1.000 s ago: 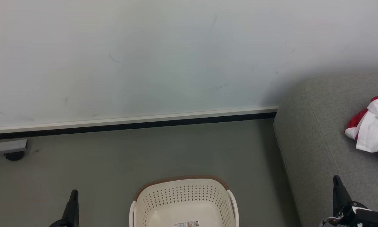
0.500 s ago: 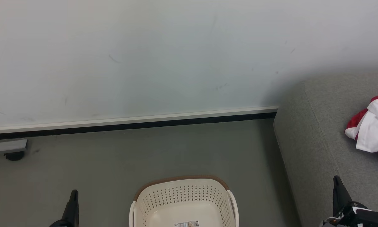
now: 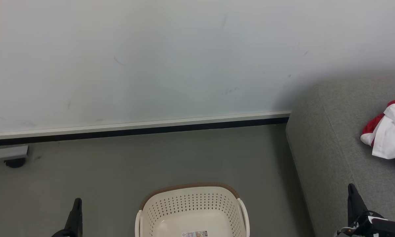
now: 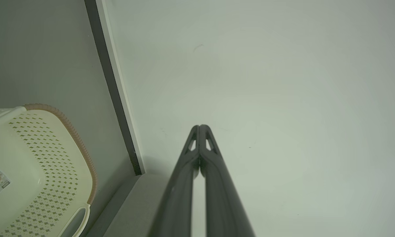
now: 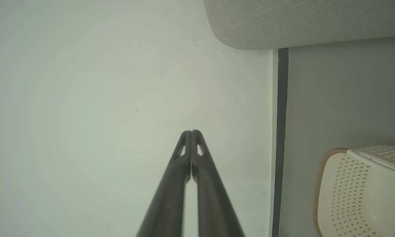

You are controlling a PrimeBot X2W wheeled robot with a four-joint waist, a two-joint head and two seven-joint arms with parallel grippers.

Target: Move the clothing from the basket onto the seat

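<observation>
Pale wall point(image 3: 151, 65) ahead, grey floor point(image 3: 134, 164) beneath it, and nothing has shifted over the last second. Your left pincer point(image 3: 77, 201) and right pincer point(image 3: 351, 187) sit exactly where they were, and so do the basket and the cloth. Both pincers have their fingers pressed together on nothing; the wrist views show it plainly, left point(image 4: 200, 126) and right point(image 5: 191, 132) each closed to a single dark point aimed at bare wall.

That stillness reads as a pause, not a reach. The basket point(image 3: 190, 200) stands on the floor between your two pincers, nearer the left one's inner side. What shows of its bottom carries just the sticker point(image 3: 194, 234), no fabric. Its near end is cut off, so you can't rule out a leftover piece there, but I'd judge the job done or all but done.

Now the clothing point(image 3: 388, 135): it lies on the seat point(image 3: 329, 138), beyond your right pincer and off to its right, well apart from the tips. It's a crumpled heap, a white panel on top with bright red bunched at its far-left edge and a thin red stripe near the top. It runs out past the picture's edge. It looks limp and settled, nowhere near the cushion's rounded end.
</observation>
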